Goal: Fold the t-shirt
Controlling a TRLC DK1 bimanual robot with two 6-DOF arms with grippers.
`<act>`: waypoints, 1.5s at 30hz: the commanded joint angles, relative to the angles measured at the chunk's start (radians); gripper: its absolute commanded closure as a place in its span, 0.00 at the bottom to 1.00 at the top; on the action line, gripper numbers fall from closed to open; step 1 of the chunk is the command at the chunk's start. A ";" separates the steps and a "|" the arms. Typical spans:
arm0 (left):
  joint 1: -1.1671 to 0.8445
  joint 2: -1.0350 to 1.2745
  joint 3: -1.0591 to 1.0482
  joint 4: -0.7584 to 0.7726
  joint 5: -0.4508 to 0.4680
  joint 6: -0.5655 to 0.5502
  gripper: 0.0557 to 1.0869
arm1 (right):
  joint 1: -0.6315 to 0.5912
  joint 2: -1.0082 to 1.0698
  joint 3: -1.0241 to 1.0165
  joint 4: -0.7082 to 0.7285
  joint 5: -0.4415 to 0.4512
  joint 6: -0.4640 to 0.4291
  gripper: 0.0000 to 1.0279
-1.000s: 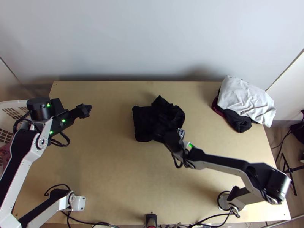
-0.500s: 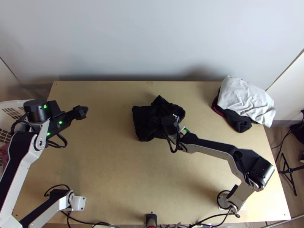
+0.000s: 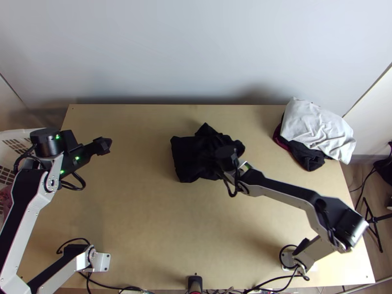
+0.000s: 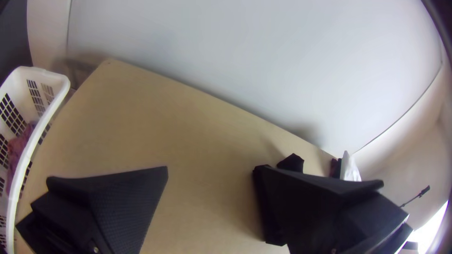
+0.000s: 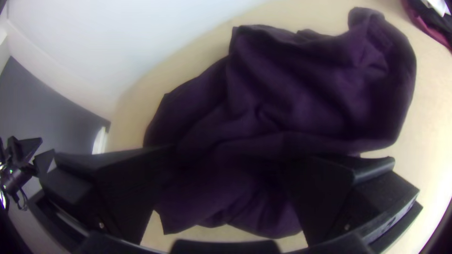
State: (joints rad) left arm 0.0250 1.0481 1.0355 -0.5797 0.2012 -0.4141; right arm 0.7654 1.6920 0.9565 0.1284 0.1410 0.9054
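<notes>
Across the bench (image 3: 147,220), the right arm (image 3: 284,190) has shifted slightly towards the clothes pile (image 3: 318,128); the black t-shirt (image 3: 187,158), bunched below the right fingers (image 5: 325,197), has spread a little that way; it probably needs flattening before folding; those fingers are apart; the left fingers (image 4: 127,202), also apart, are well away.

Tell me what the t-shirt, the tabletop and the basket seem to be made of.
T-shirt: soft matt fabric, perhaps cotton jersey, going by its loose, rounded creases.
Tabletop: probably wood or wood-faced board, flat and smooth, pale tan.
Basket: likely moulded plastic, white, with a smooth rounded rim and regular slots.
</notes>
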 commanded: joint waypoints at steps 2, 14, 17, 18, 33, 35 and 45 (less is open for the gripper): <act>0.032 -0.005 -0.022 0.006 0.006 0.041 0.05 | 0.020 -0.196 -0.094 -0.179 -0.027 0.079 0.04; 0.050 -0.002 -0.038 0.050 0.023 0.043 0.05 | 0.133 -0.357 -0.219 -0.283 -0.026 0.078 0.04; 0.067 -0.005 -0.038 0.050 0.024 0.043 0.05 | 0.135 -0.327 -0.220 -0.268 -0.026 0.086 0.04; 0.072 -0.008 -0.038 0.050 0.026 0.043 0.05 | 0.133 -0.308 -0.216 -0.263 -0.026 0.089 0.04; 0.158 -0.076 -0.011 0.011 0.050 0.055 0.05 | 0.011 -0.127 -0.265 0.188 -0.035 0.274 0.04; 0.159 -0.076 0.009 -0.002 0.050 0.057 0.05 | 0.011 -0.084 -0.246 0.200 -0.035 0.279 0.04; 0.216 -0.062 0.103 -0.083 0.052 0.127 0.05 | 0.035 -0.265 -0.368 0.166 -0.077 0.285 0.04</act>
State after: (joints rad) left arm 0.2039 0.9806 1.0916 -0.6243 0.2504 -0.3225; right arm 0.7940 1.5581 0.6823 0.3038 0.0921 1.1862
